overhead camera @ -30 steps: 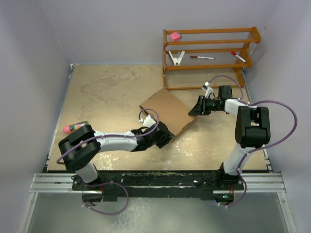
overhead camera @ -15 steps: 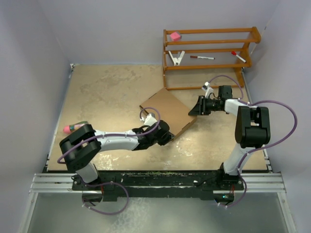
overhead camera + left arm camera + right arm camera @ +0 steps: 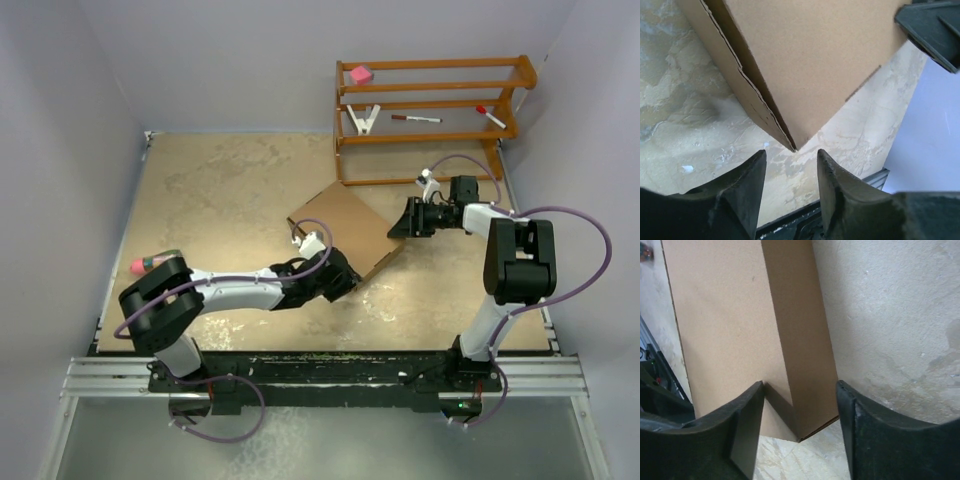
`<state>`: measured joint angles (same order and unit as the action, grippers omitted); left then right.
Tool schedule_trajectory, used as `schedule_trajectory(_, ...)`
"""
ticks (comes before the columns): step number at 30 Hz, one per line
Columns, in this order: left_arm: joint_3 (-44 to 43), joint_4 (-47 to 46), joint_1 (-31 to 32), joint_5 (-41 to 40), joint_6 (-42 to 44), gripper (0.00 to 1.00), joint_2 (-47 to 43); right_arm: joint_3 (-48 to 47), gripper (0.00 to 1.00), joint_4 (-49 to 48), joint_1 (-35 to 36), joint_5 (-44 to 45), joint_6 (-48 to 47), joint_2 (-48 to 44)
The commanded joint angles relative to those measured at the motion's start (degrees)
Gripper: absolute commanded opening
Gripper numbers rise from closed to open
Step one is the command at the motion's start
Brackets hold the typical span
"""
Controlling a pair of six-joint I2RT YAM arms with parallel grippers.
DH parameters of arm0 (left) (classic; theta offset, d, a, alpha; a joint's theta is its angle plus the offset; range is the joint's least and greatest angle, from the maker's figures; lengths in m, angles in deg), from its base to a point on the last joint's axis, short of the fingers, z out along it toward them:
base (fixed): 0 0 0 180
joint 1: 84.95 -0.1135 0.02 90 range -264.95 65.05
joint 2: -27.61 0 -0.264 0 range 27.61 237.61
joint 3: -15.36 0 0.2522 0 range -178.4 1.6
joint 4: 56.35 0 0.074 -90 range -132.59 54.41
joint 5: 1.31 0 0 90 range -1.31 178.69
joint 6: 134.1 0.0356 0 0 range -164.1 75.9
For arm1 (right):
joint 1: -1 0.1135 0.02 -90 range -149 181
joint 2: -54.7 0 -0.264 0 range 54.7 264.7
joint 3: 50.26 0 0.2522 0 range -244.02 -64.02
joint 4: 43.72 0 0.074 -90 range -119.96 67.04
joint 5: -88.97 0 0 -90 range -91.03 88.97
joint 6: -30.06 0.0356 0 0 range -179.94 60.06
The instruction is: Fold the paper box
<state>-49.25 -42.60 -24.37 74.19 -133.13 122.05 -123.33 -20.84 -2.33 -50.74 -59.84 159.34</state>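
1. Left fingers (image 3: 742, 192): spread, with nothing held. The near corner of the box (image 3: 345, 228) sits just ahead of the gap between them. In the left wrist view it is clear of both tips.
2. Right fingers (image 3: 742, 430): spread wide, straddling the box's right corner. A side wall and a strip of the top face lie between the tips. I cannot tell whether either tip touches the cardboard.
3. Box: plain brown cardboard, shallow, broad face up. It lies on the table (image 3: 220, 190) a little right of centre, turned diamond-wise so one corner points at the arm bases.
4. Left wrist view: the side wall at the near corner shows a raw layered edge, slightly wavy. A short dashed score line runs near the right edge of the top face.
5. Left arm (image 3: 240, 288) stretches low across the table from its base to the near corner. Right arm (image 3: 515, 260) stands at the right side, its wrist turned inward toward the box.
6. Rack (image 3: 430, 135), right of centre by the back wall, close behind the box's far corner. A pink block (image 3: 360, 73) is on the top shelf. A white clip (image 3: 363, 120) and two markers (image 3: 415, 118) are on the lower shelf.
7. A pink-tipped object (image 3: 150, 264) lies at the left table edge, partly hidden by the left arm. I cannot tell what it is.
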Motion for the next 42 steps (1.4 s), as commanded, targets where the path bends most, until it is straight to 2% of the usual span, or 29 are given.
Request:
schedule_trajectory(1, 2.3, -5.2, 0.4, 0.7, 17.4, 0.55, -8.2, -1.5, 0.64, 3.8, 0.2, 5.0, -5.8, 1.3)
schedule_trajectory(4, 5.7, -7.5, 0.3, 1.8, 32.6, 0.70, -15.2, -2.6, 0.72, 7.2, 0.1, 1.7, -8.0, 0.2)
schedule_trajectory(6, 8.8, -10.5, -0.2, 2.7, 40.3, 0.75, -20.8, -3.4, 0.74, 8.7, 0.0, 0.2, -10.1, -0.7)
schedule_trajectory(8, 11.2, -12.2, -3.5, 8.0, 45.4, 0.78, -24.4, -4.5, 0.76, 10.8, -0.1, -2.2, -12.7, -2.3)
schedule_trajectory(11, 13.4, -11.4, -11.5, 16.7, 46.8, 0.79, -29.0, -5.4, 0.76, 13.3, -0.3, -4.6, -17.0, -5.9)
schedule_trajectory(16, 17.0, -11.6, -22.8, 21.5, 46.2, 0.90, -36.1, -5.4, 0.76, 16.5, -0.3, -6.6, -26.8, -14.6)
schedule_trajectory(18, 18.1, -12.9, -28.7, 27.4, 44.7, 0.91, -36.7, -4.6, 0.75, 15.5, -0.3, -6.9, -29.7, -18.1)
schedule_trajectory(20, 19.3, -14.6, -35.4, 32.5, 42.2, 0.91, -35.5, -3.6, 0.75, 11.6, -0.1, -6.4, -29.7, -21.5)
schedule_trajectory(23, 20.9, -19.5, -41.7, 38.2, 38.8, 0.91, -31.3, -2.8, 0.74, 2.7, 0.6, -4.6, -22.8, -23.5)
schedule_trajectory(26, 21.4, -27.3, -44.2, 40.4, 35.9, 0.91, -24.9, -7.3, 0.75, 1.5, 2.7, -2.6, -19.3, -18.8)
schedule_trajectory(30, 18.9, -35.1, -44.4, 42.4, 32.8, 0.91, -15.7, -12.9, 0.75, 1.2, 5.3, 0.4, -14.1, -10.5)
schedule_trajectory(35, 13.5, -30.6, -44.3, 42.2, 34.1, 0.91, -8.8, -15.7, 0.75, 0.7, 6.7, 0.9, -10.2, -4.3)
schedule_trajectory(39, 10.9, -27.9, -44.2, 40.0, 33.2, 0.90, -4.0, -20.0, 0.71, 3.0, 7.2, 0.8, -7.4, 3.1)
schedule_trajectory(42, 8.8, -25.2, -44.2, 39.6, 33.2, 0.88, -1.8, -20.6, 0.68, 3.3, 7.7, 0.9, -6.0, 5.3)
